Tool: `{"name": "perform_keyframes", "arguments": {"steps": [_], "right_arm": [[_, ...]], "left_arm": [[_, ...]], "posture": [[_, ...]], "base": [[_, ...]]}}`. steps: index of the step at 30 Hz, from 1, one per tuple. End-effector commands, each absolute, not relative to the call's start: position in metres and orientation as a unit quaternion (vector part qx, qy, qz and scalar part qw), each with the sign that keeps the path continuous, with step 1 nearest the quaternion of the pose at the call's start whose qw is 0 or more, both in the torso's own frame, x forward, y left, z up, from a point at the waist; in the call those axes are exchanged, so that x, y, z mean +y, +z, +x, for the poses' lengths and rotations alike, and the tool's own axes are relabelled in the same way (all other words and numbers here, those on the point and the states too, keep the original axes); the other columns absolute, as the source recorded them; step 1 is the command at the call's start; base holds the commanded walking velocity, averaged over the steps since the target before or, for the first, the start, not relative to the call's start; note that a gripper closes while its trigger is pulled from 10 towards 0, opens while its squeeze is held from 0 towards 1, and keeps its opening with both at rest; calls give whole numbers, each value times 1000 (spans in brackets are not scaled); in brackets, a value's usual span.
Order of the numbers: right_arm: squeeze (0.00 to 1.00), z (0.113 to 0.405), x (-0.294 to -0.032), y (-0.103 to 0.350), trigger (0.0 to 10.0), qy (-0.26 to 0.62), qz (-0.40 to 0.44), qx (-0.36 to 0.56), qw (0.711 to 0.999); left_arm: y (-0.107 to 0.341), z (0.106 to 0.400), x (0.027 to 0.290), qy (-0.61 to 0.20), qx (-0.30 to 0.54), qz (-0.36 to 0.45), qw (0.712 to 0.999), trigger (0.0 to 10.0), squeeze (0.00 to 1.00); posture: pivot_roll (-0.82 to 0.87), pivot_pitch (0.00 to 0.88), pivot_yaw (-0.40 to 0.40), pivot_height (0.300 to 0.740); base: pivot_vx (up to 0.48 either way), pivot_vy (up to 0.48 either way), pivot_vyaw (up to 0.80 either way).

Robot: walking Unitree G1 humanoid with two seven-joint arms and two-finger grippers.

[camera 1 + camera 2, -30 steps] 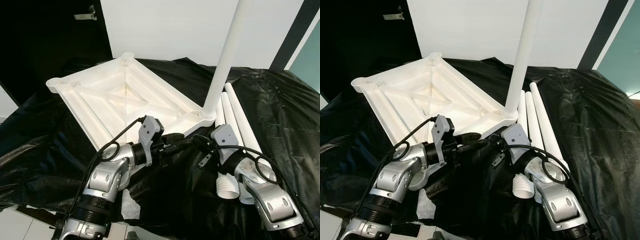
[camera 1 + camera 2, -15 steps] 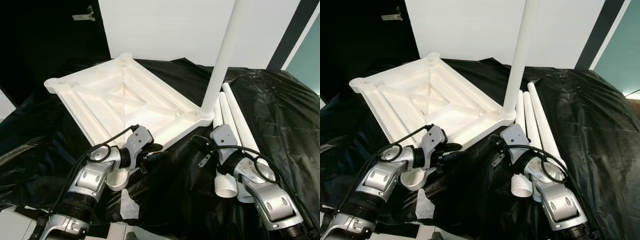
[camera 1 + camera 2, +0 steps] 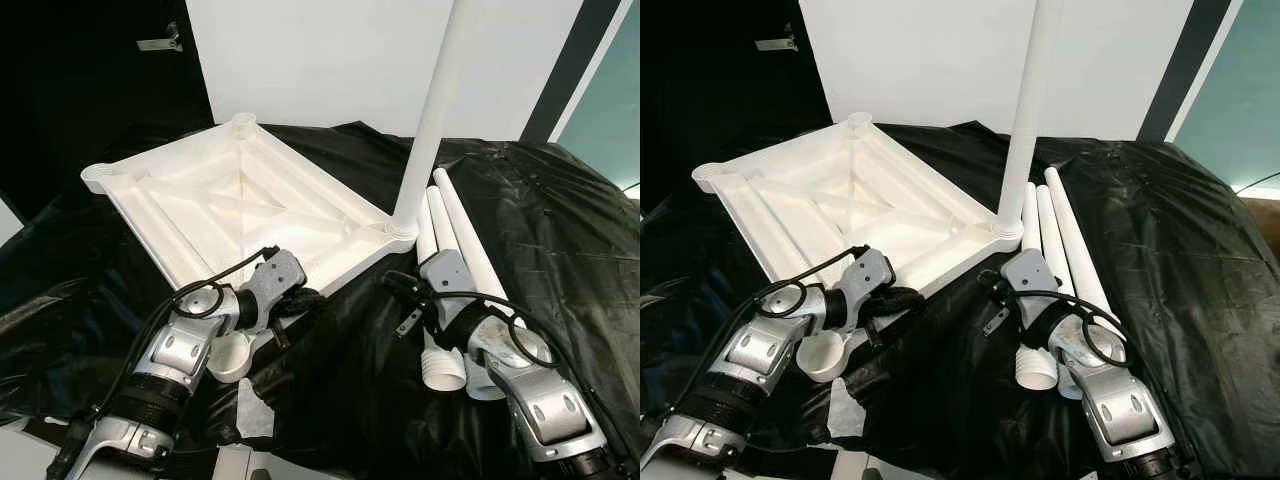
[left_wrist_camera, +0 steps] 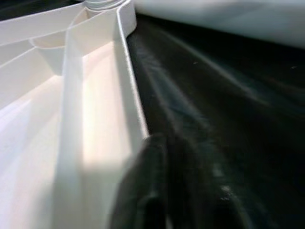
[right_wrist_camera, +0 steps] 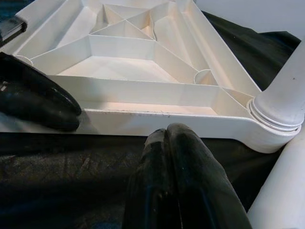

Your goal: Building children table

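The white plastic tabletop (image 3: 240, 200) lies upside down on black sheeting, ribs facing up. One white leg (image 3: 435, 110) stands upright in its near right corner socket. Three loose white legs (image 3: 470, 250) lie side by side to the right of it. My left gripper (image 3: 305, 298) is shut and rests against the tabletop's near rim (image 4: 128, 95), just above the near left corner socket (image 3: 232, 358). My right gripper (image 5: 167, 138) is shut, holds nothing, and points at the same rim a short way from the standing leg's base (image 5: 274, 112).
Black plastic sheeting (image 3: 560, 200) covers the whole work surface in loose folds. A white wall (image 3: 330, 60) rises behind, with a dark door (image 3: 100, 80) to the left. A white scrap (image 3: 250, 410) lies at the front edge below my left arm.
My left gripper has drawn back from near the right gripper to the tabletop's near rim, and its arm sits lower, uncovering the near left socket. The right arm has barely moved.
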State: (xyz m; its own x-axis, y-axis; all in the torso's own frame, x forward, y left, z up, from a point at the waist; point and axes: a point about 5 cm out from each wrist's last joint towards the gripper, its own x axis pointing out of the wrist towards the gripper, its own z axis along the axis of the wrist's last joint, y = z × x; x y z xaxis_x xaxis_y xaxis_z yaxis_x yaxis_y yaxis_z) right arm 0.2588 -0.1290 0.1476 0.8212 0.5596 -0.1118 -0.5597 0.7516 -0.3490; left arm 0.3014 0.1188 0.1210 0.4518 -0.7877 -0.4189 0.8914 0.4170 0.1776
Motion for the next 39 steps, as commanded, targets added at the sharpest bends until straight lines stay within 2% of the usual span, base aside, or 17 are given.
{"name": "perform_keyframes", "arguments": {"steps": [1, 12, 16, 17, 26, 36, 39], "right_arm": [[0, 259, -129, 148, 10000, 297, -185, 1, 937], [0, 259, -130, 148, 10000, 298, -185, 2, 937], [0, 260, -129, 148, 10000, 298, -184, 1, 937], [0, 260, -129, 148, 10000, 298, -184, 1, 937], [0, 262, -129, 149, 10000, 298, -185, 0, 936], [0, 262, -129, 149, 10000, 300, -184, 0, 936], [0, 262, -129, 148, 10000, 301, -185, 1, 936]], "left_arm": [[100, 295, 127, -492, 192, 172, 832, 10000, 1000], [110, 296, 129, -492, 167, 158, 839, 10000, 1000], [112, 298, 133, -470, 160, 174, 850, 10000, 1000], [113, 299, 134, -467, 156, 175, 853, 10000, 0], [132, 304, 139, -452, 114, 142, 873, 10000, 0], [133, 305, 149, -434, 120, 153, 880, 10000, 0], [127, 301, 153, -438, 145, 177, 870, 10000, 0]], "posture": [[-4, 0, -28, 740], [3, 0, -30, 740], [3, 0, -30, 740], [6, 0, -31, 740], [7, 0, -32, 740], [11, 0, -35, 740], [12, 0, -37, 740]], "base": [[0, 0, 0], [0, 0, 0], [0, 0, 0], [0, 0, 0], [0, 0, 0], [0, 0, 0], [0, 0, 0]]}}
